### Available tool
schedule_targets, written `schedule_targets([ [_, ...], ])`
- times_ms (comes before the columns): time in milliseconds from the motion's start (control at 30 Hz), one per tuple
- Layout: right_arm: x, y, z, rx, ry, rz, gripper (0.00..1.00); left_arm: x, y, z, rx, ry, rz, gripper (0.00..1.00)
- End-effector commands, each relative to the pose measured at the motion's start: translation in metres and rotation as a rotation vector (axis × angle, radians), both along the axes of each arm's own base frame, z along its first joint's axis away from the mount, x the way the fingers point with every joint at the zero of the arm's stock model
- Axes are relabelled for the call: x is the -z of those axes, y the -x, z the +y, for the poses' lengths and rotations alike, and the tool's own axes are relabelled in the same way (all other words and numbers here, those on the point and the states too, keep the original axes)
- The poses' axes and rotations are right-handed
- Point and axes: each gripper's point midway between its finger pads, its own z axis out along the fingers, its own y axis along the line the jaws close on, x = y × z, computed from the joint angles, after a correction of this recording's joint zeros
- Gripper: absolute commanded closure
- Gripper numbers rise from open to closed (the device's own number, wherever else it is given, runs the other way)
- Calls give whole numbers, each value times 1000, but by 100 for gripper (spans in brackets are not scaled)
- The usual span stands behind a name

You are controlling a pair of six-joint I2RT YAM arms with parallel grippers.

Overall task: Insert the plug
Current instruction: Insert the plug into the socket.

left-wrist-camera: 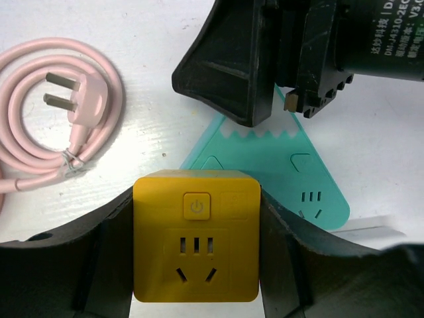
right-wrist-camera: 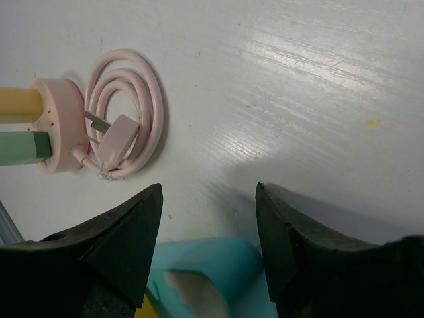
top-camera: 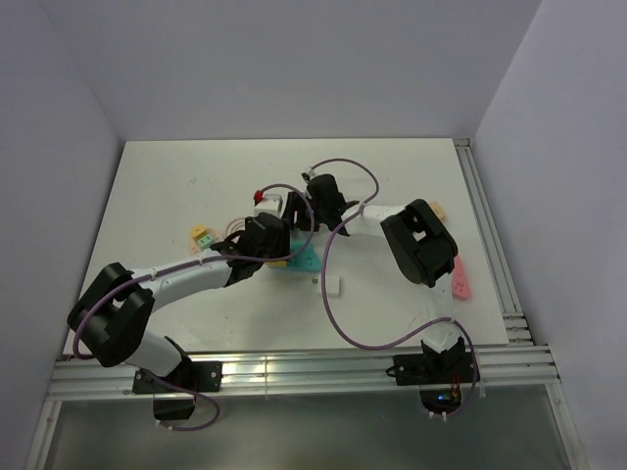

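Left end effector [left-wrist-camera: 197, 212] is clamped on the yellow socket cube [left-wrist-camera: 196, 245], I'd guess to steady it. Right end effector [right-wrist-camera: 207, 199] hangs spread and empty. The mint-green plug [right-wrist-camera: 23, 147] sits untouched against the pink hub [right-wrist-camera: 58, 122], well apart from both.

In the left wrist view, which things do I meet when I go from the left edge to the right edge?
pink coiled cable → yellow socket cube → teal triangular socket → white piece at the right edge
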Motion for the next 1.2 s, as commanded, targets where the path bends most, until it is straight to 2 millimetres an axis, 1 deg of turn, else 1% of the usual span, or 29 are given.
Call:
schedule_targets([
  [0, -20, 5, 1, -14, -28, -16, 34, 49, 46, 15, -8, -91, 163, 100],
  [133, -27, 7, -1, -16, -36, -25, 34, 49, 50, 12, -15, -94, 113, 100],
  [267, -31, 7, -8, -9, -39, -32, 35, 56, 56, 12, -37, -111, 100, 100],
  [333, -30, 5, -11, -1, -29, -37, 35, 58, 55, 16, -70, -129, 84, 100],
  [433, -33, 5, -12, 6, -26, -39, 35, 60, 58, 13, -81, -133, 66, 100],
  [500, -42, 2, -14, 13, -26, -57, 35, 62, 58, 11, -88, -137, 61, 100],
  [533, -47, 0, -19, 26, -23, -69, 35, 62, 59, 9, -88, -143, 54, 100],
  [567, -57, 0, -22, 28, -20, -92, 36, 63, 59, 8, -88, -145, 53, 100],
  [600, -63, -2, -26, 45, -9, -107, 37, 64, 59, 7, -84, -150, 55, 100],
  [633, -65, -2, -32, 57, 9, -103, 38, 64, 60, 4, -77, -150, 53, 100],
  [667, -79, -3, -36, 62, 14, -133, 39, 65, 60, 2, -71, -153, 54, 100],
  [733, -84, -3, -44, 85, 41, -143, 41, 67, 60, 1, -68, -161, 59, 100],
  [767, -93, -1, -46, 83, 38, -155, 46, 66, 61, -2, -61, -159, 61, 100],
  [800, -97, 0, -48, 86, 33, -161, 51, 65, 61, -3, -56, -157, 61, 100],
  [833, -97, 6, -49, 75, 34, -144, 57, 64, 61, -5, -51, -154, 62, 100],
  [867, -100, 13, -52, 68, 27, -141, 71, 63, 60, -6, -48, -153, 61, 100],
  [900, -100, 18, -51, 58, 20, -134, 77, 62, 61, -7, -43, -148, 62, 100],
  [933, -100, 24, -50, 38, 9, -120, 88, 61, 60, -8, -41, -149, 61, 100],
  [1000, -89, 35, -54, 22, 15, -87, 97, 59, 59, -9, -39, -149, 59, 100],
  [1033, -80, 43, -55, 8, 15, -67, 100, 59, 59, -9, -38, -150, 59, 100],
  [1167, -56, 59, -59, -19, 14, -28, 100, 58, 60, -8, -37, -149, 56, 100],
])
